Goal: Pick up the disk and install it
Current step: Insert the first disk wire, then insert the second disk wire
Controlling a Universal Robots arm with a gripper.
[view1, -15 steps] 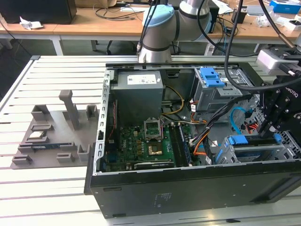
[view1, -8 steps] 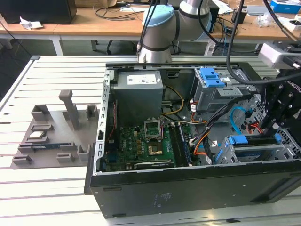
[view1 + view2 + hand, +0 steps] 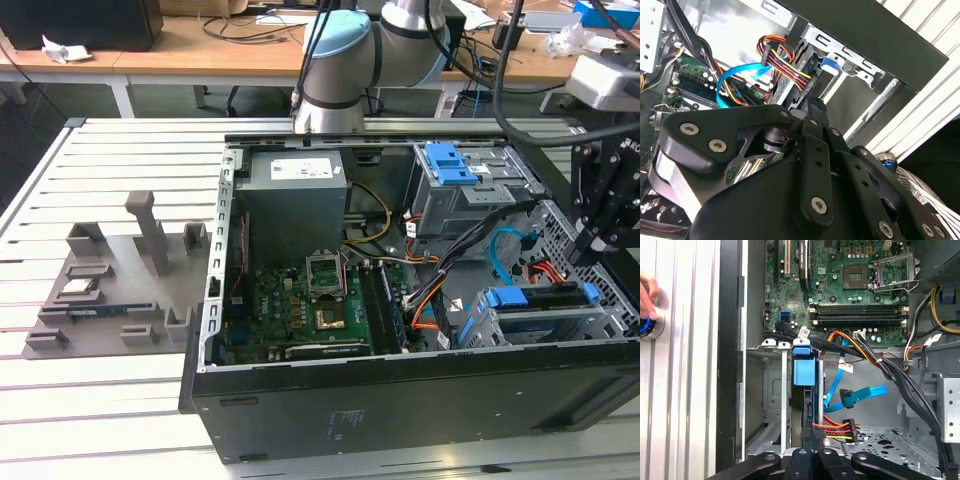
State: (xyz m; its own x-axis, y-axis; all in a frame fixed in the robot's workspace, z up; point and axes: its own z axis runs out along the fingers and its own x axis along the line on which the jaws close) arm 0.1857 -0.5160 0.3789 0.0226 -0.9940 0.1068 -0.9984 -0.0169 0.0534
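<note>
My black multi-link gripper (image 3: 600, 235) hangs inside the open black desktop PC case (image 3: 400, 385), at the exterior view's right, right above the grey metal drive cage (image 3: 540, 325). My fingers are closed. The disk, a flat drive in a blue plastic caddy (image 3: 804, 374), sits on edge in that cage's slot, blue tab up, w/ a red-orange-yellow power cable bundle (image 3: 837, 430) and a light-blue flat data cable (image 3: 857, 396) just beside it. Green motherboard (image 3: 300, 310) lies on the case floor. Case rests on a white slatted metal table (image 3: 100, 410); grey plastic parts fixture (image 3: 110, 285) nearby. Wooden desks w/ cables behind (image 3: 180, 55). A person's hand (image 3: 647, 292) at table edge in the first wrist view.
</note>
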